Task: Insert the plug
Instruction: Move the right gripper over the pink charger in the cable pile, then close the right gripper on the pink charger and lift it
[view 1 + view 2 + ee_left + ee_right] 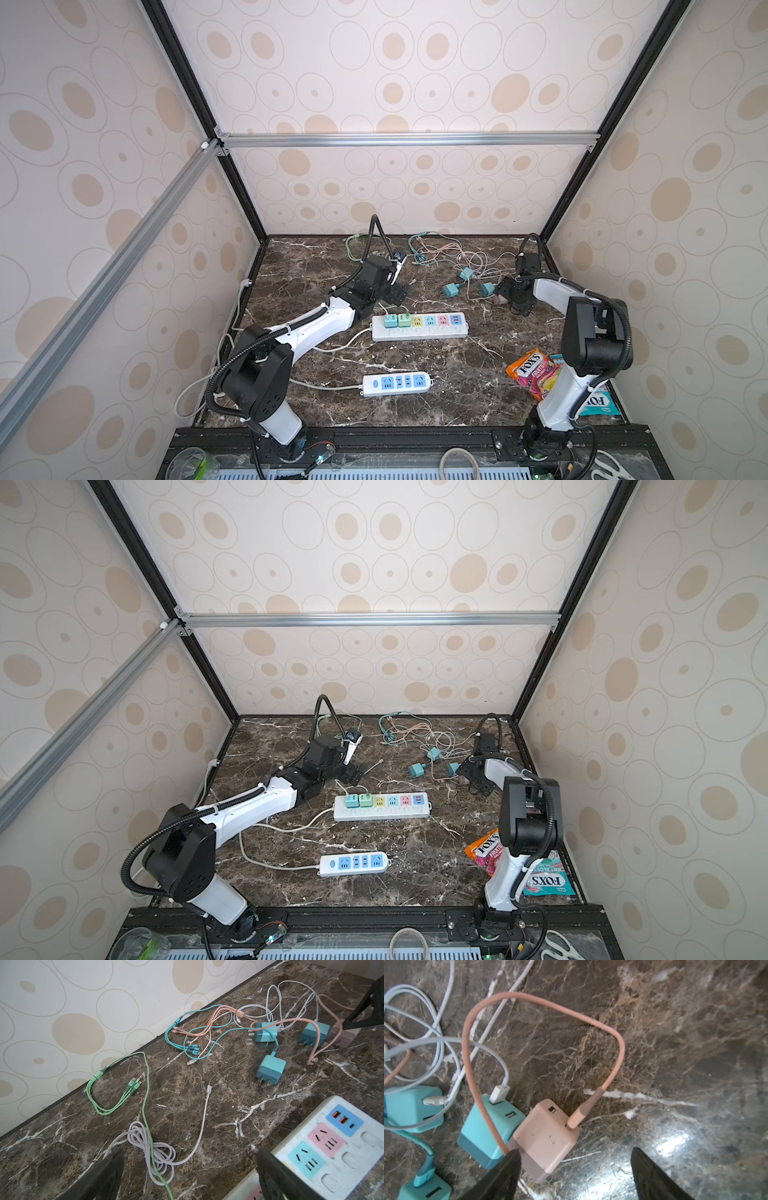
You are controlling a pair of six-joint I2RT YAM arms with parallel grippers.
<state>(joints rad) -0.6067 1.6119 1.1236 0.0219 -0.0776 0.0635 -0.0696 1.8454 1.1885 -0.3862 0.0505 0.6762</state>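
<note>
Plug (548,1136), pink | right claw (575,1150) spread around it | left claw (190,1152) spread

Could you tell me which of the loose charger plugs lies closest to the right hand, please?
The pink plug: it alone is pink and sits between the open right hand's fingers, while the three teal plugs lie further away.

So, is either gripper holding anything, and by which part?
Nothing is held: right gripper open around the pink plug, left gripper open and empty.

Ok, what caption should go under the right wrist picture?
Open right end effector straddles a pink cube-shaped plastic charger plug on the dark marble tabletop.
</note>
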